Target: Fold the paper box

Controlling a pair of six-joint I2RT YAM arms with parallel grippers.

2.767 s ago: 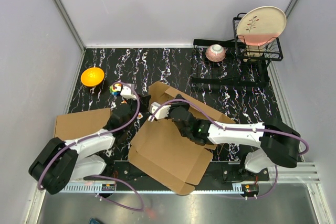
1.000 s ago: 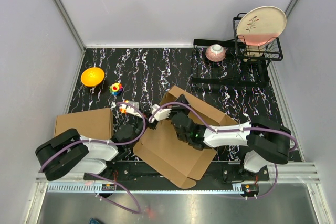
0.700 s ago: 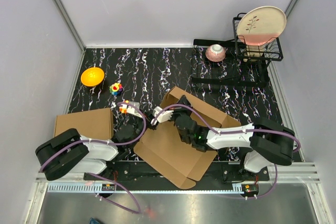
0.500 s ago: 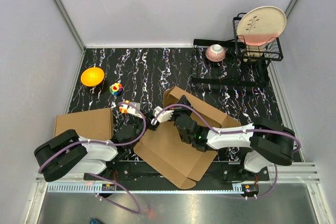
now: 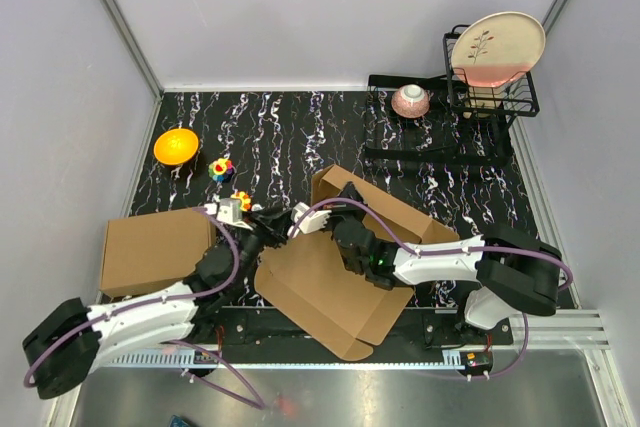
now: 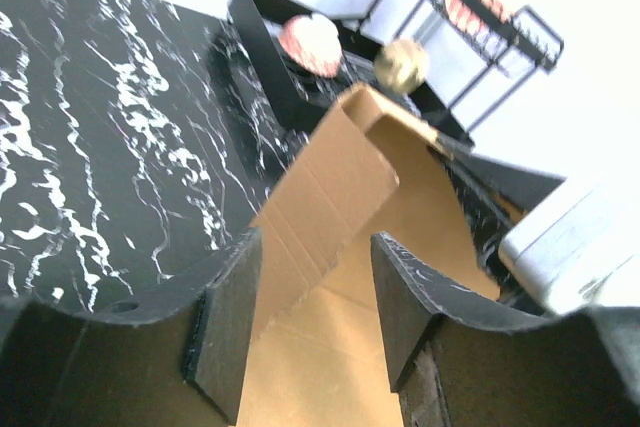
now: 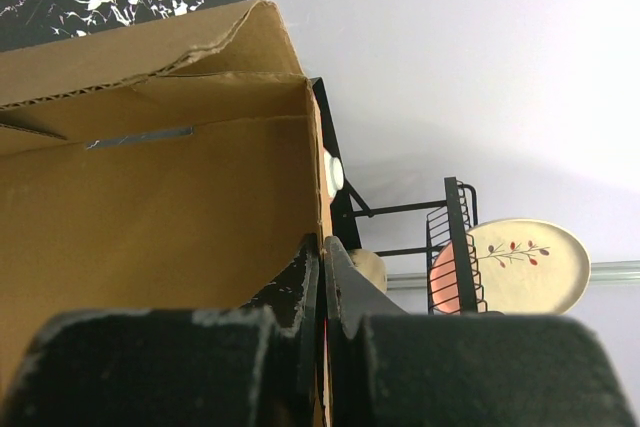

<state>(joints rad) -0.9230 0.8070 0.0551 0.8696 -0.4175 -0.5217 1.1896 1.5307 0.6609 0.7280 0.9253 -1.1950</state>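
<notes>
The paper box (image 5: 325, 292) lies open and flat in the middle of the table, with its far wall (image 5: 385, 205) raised. My right gripper (image 5: 347, 197) is shut on the edge of that wall; in the right wrist view the fingertips (image 7: 322, 247) pinch the cardboard edge (image 7: 312, 157). My left gripper (image 5: 274, 220) is at the box's left corner, open. In the left wrist view its fingers (image 6: 228, 327) stand apart over the box floor (image 6: 320, 367), with a raised flap (image 6: 335, 187) just ahead and nothing held.
A second plain carton (image 5: 155, 247) lies at the left near my left arm. An orange bowl (image 5: 176, 145) and a small colourful toy (image 5: 221, 168) sit far left. At the back right are a black tray (image 5: 440, 137), a pink bowl (image 5: 410, 100) and a dish rack (image 5: 490, 92) holding a plate (image 5: 497, 47).
My left gripper has gone from shut to open and its arm has shifted left, slightly away from the box. The right gripper keeps hold of the raised wall.
</notes>
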